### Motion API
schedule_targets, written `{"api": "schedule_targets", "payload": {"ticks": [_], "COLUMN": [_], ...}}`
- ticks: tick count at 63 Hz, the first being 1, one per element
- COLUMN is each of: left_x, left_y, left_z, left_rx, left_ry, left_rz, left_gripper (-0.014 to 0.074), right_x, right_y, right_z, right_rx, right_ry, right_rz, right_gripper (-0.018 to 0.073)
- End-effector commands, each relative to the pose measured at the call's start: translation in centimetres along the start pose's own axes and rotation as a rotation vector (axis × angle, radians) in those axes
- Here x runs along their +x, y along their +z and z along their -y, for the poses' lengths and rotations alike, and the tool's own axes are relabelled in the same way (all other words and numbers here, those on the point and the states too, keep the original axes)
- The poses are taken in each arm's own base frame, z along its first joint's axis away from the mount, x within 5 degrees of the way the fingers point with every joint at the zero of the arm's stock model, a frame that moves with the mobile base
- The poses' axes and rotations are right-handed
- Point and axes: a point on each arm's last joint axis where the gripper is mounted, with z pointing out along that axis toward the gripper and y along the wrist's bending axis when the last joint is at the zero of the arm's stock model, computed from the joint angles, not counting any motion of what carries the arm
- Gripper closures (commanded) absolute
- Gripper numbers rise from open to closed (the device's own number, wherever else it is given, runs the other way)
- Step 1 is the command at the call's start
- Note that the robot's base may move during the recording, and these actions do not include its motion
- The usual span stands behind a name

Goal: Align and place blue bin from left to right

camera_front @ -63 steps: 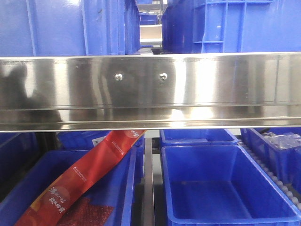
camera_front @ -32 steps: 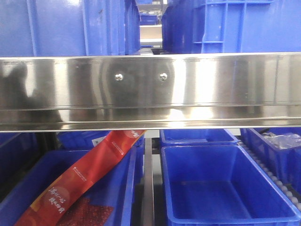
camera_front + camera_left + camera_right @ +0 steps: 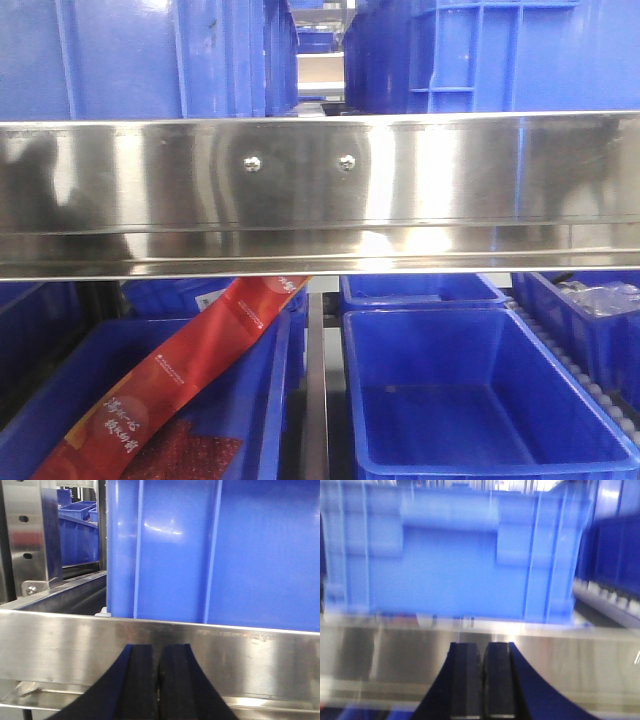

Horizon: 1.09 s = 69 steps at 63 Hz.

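Both claws were pressed closed with nothing between their pads. In its wrist view the left gripper (image 3: 158, 680) hung low in front of a stainless shelf rail (image 3: 75, 640), and the blue bin (image 3: 210, 555) stood on the shelf directly beyond that rail, its ribbed wall filling the view above and ahead of the closed fingers. Only one corner of the bin showed there, at the left, with open shelf and smaller dark-blue bins (image 3: 77, 535) farther off past it.

The right gripper (image 3: 482, 680) faced a similar ribbed crate (image 3: 450, 560) beyond the same kind of rail (this view was smeared, so fine detail could not be read). That crate's face lay square across the view, its long side running left to right along the rail, its recessed handle band near the top.

From the front camera, ribbed blue crates sat on the upper shelf left (image 3: 120, 55) and right (image 3: 500, 55) of a narrow gap, above the steel beam (image 3: 320, 180); smooth bins (image 3: 470, 390) and a red packet (image 3: 190, 370) lay on the lower level.

The deciding relation, as I judge it, was that each bin lay straight ahead and above its claw, across the rail, neither touching. The left arm seemed nearer its bin, so any push along the shelf would likely start there.
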Motion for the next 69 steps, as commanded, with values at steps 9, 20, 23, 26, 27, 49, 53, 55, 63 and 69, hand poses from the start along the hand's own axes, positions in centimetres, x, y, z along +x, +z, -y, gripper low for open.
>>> {"api": "schedule_targets", "payload": {"ticks": [9, 20, 23, 26, 27, 49, 53, 55, 63, 69], "left_x": [-0.28, -0.28, -0.28, -0.28, -0.28, -0.28, -0.28, -0.28, -0.28, -0.28], "left_y": [-0.05, -0.05, -0.05, -0.05, -0.05, -0.05, -0.05, -0.05, -0.05, -0.05], "left_z": [-0.01, -0.01, -0.01, -0.01, -0.01, -0.01, -0.01, -0.01, -0.01, -0.01], "left_rx": [-0.003, -0.003, -0.003, -0.003, -0.003, -0.003, -0.003, -0.003, -0.003, -0.003], "left_ry": [0.001, 0.001, 0.001, 0.001, 0.001, 0.001, 0.001, 0.001, 0.001, 0.001], "left_rz": [0.025, 0.025, 0.025, 0.025, 0.025, 0.025, 0.025, 0.025, 0.025, 0.025], "left_gripper": [0.0587, 0.0587, 0.0587, 0.0587, 0.0587, 0.0587, 0.0587, 0.0587, 0.0587, 0.0587], "right_x": [0.68, 0.74, 0.74, 0.76, 0.76, 0.74, 0.74, 0.74, 0.74, 0.74], "right_y": [0.14, 0.14, 0.14, 0.15, 0.15, 0.14, 0.14, 0.14, 0.14, 0.14], "right_z": [0.04, 0.04, 0.04, 0.04, 0.04, 0.04, 0.04, 0.04, 0.04, 0.04], "right_rx": [0.005, 0.005, 0.005, 0.005, 0.005, 0.005, 0.005, 0.005, 0.005, 0.005], "right_ry": [0.020, 0.018, 0.018, 0.018, 0.018, 0.018, 0.018, 0.018, 0.018, 0.018], "right_rz": [0.038, 0.031, 0.031, 0.029, 0.029, 0.031, 0.031, 0.031, 0.031, 0.031], "right_gripper": [0.0632, 0.0632, 0.0632, 0.0632, 0.0632, 0.0632, 0.0632, 0.0632, 0.0632, 0.0632]}}
